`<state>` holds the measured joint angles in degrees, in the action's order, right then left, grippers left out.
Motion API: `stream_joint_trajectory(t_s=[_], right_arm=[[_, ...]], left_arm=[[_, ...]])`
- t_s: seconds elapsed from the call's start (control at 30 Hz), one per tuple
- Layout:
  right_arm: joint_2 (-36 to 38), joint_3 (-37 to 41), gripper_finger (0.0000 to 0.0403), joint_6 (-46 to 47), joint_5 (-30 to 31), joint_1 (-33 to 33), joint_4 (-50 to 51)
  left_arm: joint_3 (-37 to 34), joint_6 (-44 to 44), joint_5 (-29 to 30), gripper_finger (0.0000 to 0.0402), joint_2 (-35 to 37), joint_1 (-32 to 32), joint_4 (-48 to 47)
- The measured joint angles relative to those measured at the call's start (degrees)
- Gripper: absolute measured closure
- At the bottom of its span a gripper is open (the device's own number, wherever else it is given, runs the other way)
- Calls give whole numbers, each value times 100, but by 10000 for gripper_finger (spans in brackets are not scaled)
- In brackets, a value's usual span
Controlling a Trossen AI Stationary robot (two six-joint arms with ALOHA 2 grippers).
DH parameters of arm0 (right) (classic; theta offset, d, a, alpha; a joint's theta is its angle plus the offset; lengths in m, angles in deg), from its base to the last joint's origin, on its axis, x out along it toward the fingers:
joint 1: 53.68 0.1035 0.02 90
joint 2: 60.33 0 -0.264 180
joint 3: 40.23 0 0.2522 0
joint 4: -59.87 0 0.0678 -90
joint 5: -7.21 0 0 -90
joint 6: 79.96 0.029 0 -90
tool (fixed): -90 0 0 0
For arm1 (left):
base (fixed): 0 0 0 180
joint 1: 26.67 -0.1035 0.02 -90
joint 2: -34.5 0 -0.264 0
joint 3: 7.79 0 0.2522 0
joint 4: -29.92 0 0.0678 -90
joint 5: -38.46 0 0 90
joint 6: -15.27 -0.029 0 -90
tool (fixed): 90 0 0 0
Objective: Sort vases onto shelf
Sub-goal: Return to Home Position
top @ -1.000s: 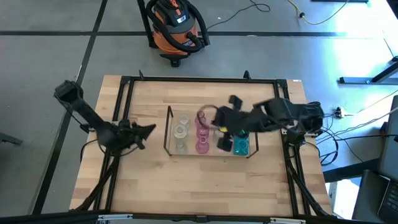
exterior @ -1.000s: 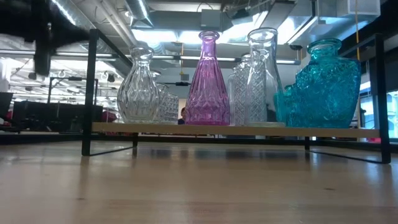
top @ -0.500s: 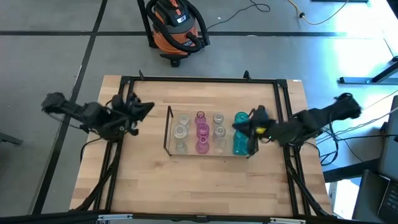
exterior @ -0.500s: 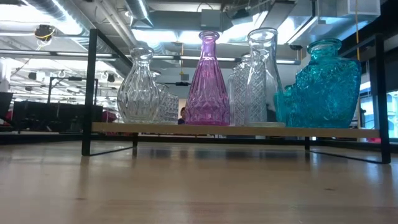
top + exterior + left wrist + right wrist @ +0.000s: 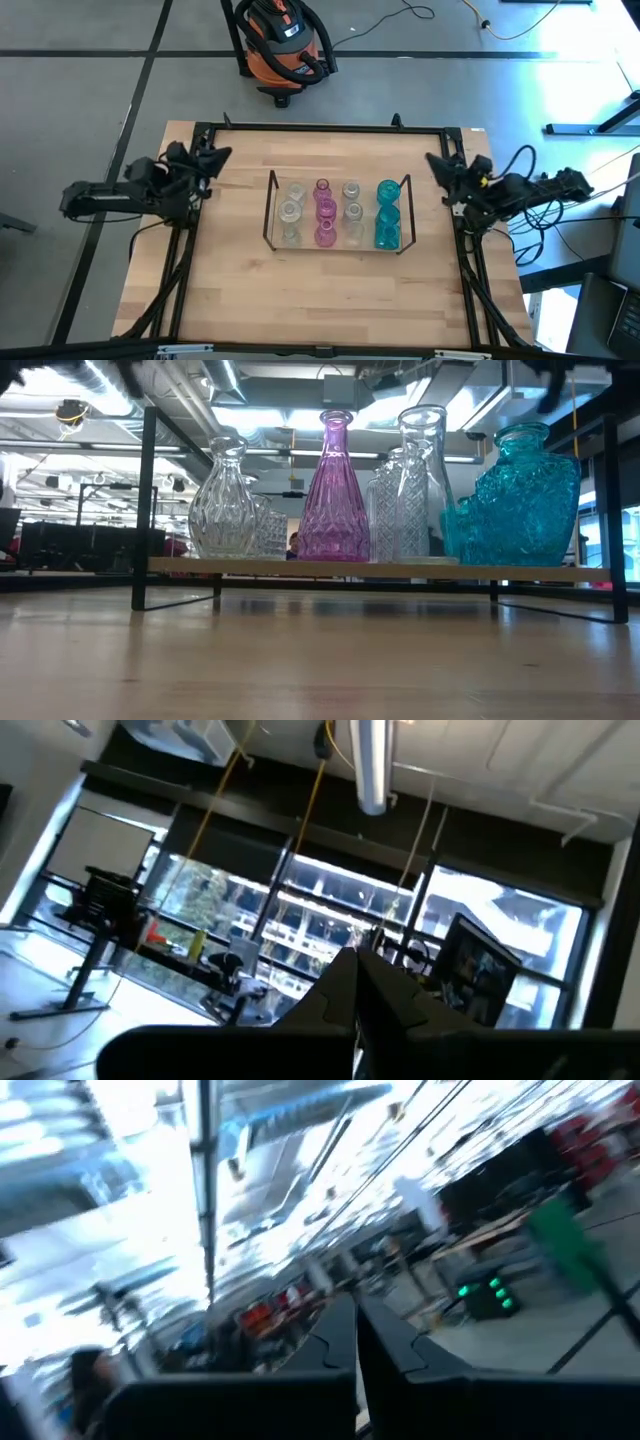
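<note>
Now vases [image 5: 335, 490] upright; shelf [image 5: 300, 568] runs left-right; left end effector [image 5: 217, 156], right end effector [image 5: 433, 159] closed, empty.

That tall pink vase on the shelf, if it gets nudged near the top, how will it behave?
The pink vase is probably rigid, slick glass, so a grip may slip on its narrow neck. Its wide base should resist tipping, though a high push could topple it into the clear vase close beside it.
</note>
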<state>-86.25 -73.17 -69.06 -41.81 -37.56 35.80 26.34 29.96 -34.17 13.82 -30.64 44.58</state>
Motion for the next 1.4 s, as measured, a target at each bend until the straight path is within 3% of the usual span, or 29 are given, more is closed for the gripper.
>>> stream_joint_trajectory(t_s=[0.33, 0.5, 0.6, 0.73, 0.8, 0.97, 1.1, 1.2, 1.4], right_arm=[[1990, 1580, 403, -196, 495, -2, -340], [2592, 1871, 403, -12, 1120, -6, 179], [2543, 1880, 403, -212, 2207, -5, 304], [2545, 1878, 403, -368, 4056, -7, 1024], [2545, 1878, 403, -303, 4460, -5, 1492], [2533, 1878, 403, 263, 4388, -2, 2633], [2527, 1878, 403, 627, 3623, -2, 3769], [2459, 1874, 402, 815, 3455, -2, 3854], [2420, 1874, 402, 666, 3458, -2, 3861]], left_arm=[[-1888, 298, 630, 401, 1818, 345, 768], [-1996, 447, 818, 401, 2045, 482, 224], [-1988, 521, 1243, 401, 2050, 492, -124], [-1993, 841, 2085, 401, 2049, 492, -1401], [-1992, 1209, 2356, 401, 2047, 490, -2280], [-1964, 1321, 2538, 402, 1624, 490, -2538], [-1961, 810, 2448, 402, 1386, 490, -2537], [-1961, 438, 2331, 402, 1246, 494, -2524], [-1961, 556, 2343, 402, 1084, 492, -2529]])
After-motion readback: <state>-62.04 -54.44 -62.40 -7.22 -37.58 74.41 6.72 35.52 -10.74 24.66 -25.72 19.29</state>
